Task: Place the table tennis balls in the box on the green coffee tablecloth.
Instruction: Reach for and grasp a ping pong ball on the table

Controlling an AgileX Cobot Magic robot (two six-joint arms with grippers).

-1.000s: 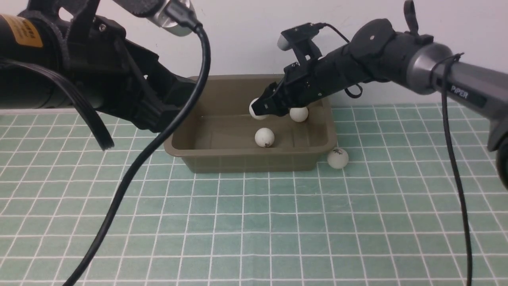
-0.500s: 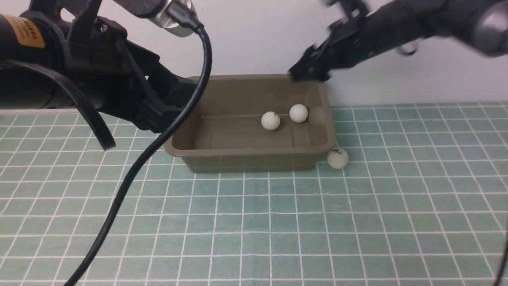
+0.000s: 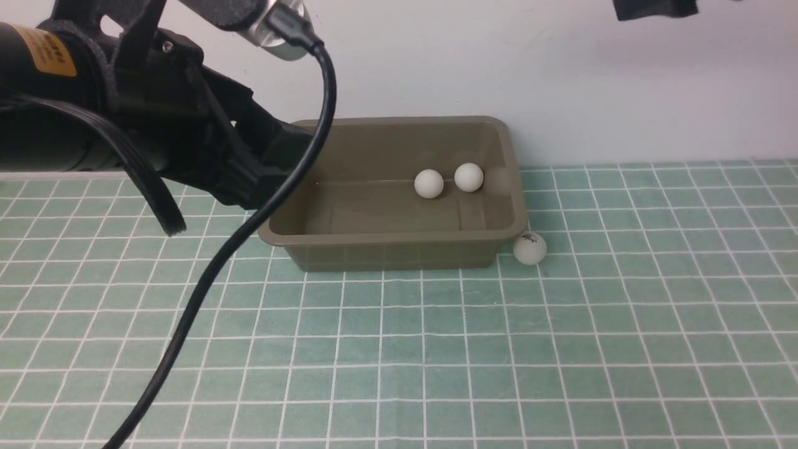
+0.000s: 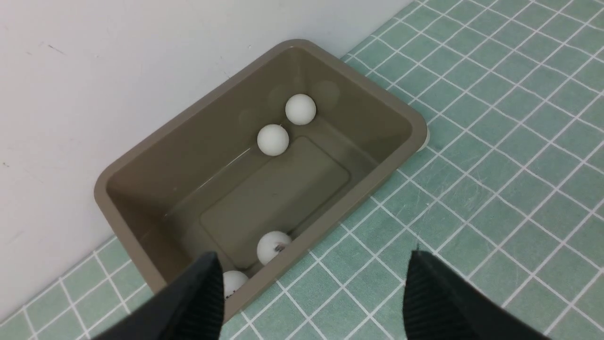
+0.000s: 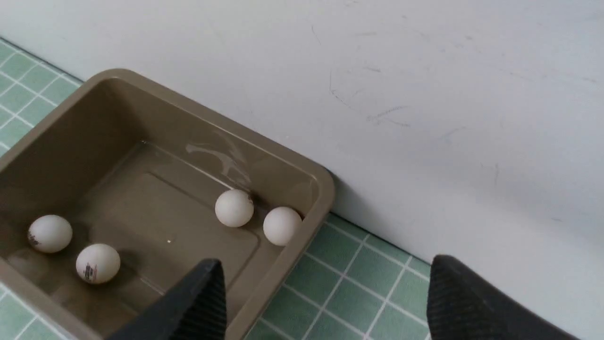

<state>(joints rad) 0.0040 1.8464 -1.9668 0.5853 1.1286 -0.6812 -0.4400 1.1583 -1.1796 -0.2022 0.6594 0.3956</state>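
Wall: a plain off-white wall (image 3: 399,68) is standing right behind the scene.
Marks: faint scratches (image 5: 382,115) are showing on it.
Light: soft light is falling evenly.

Left fingers (image 4: 198,304), right fingers (image 5: 188,309) apart, empty.

Cut off by the front view's top edge: right arm (image 3: 654,7), a blurred dark stub only. Hidden there behind left arm (image 3: 156,125): box (image 3: 399,252) left end. Too small to read: print on outside ball (image 3: 530,247).
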